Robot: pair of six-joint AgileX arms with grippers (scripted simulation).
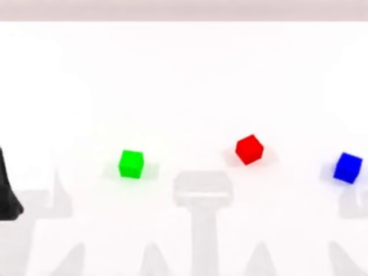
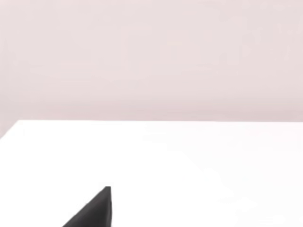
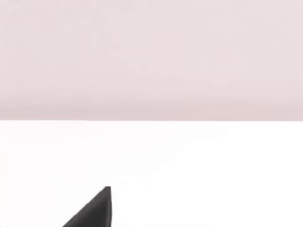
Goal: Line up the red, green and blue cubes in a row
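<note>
- Green cube (image 1: 131,164), red cube (image 1: 249,149), blue cube (image 1: 348,168): well apart across white tabletop (image 1: 184,86), unobstructed.
- Left arm (image 1: 7,192) at left edge.
- Jaws' state: cannot tell.

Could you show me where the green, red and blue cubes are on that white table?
green cube (image 1: 131,164): top view, left of the table's middle, point on its front face.
red cube (image 1: 249,149): top view, right of middle, point on its centre.
blue cube (image 1: 348,168): top view, by the right edge, point on its centre.

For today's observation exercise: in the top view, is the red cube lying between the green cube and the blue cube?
Yes, the red cube sits between the green cube on its left and the blue cube on its right.
</note>
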